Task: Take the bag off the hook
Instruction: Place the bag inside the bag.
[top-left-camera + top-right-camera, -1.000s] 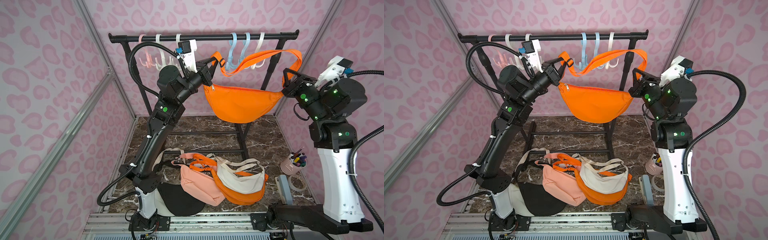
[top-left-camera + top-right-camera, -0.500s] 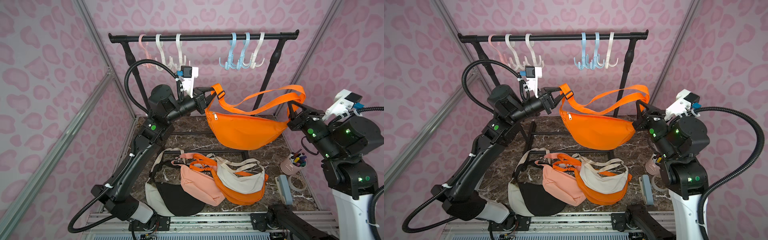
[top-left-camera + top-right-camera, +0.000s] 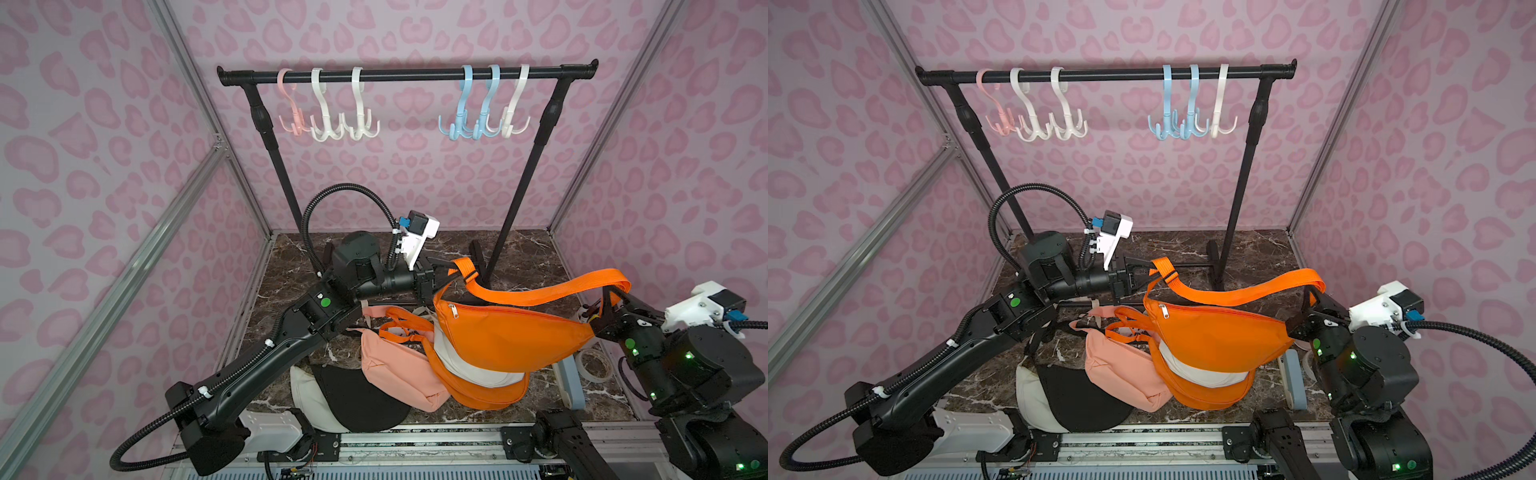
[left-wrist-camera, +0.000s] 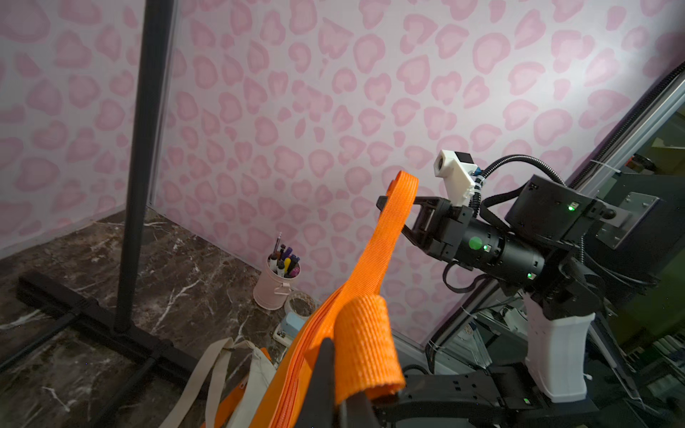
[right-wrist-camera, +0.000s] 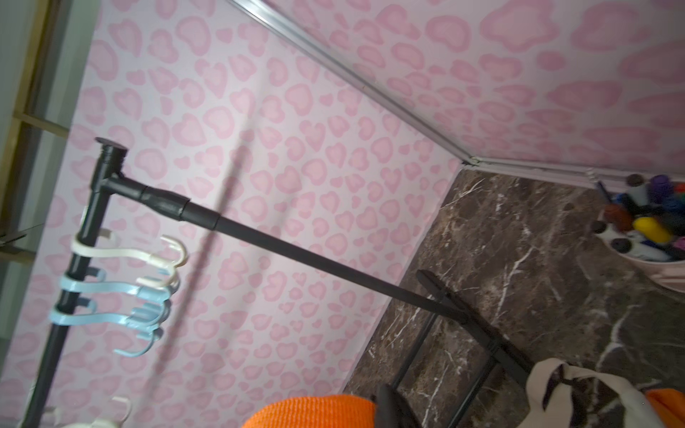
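The orange bag (image 3: pixel 511 336) had been lowered from in front of the blue hooks (image 3: pixel 469 124), upper centre, to lower right; left gripper (image 3: pixel 451 273) and right gripper (image 3: pixel 604 307) clamped its strap (image 3: pixel 540 293). It looked unhooked.

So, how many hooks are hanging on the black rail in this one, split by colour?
Pink hooks: 1
White hooks: 3
Blue hooks: 2
Total: 6, all on the rail
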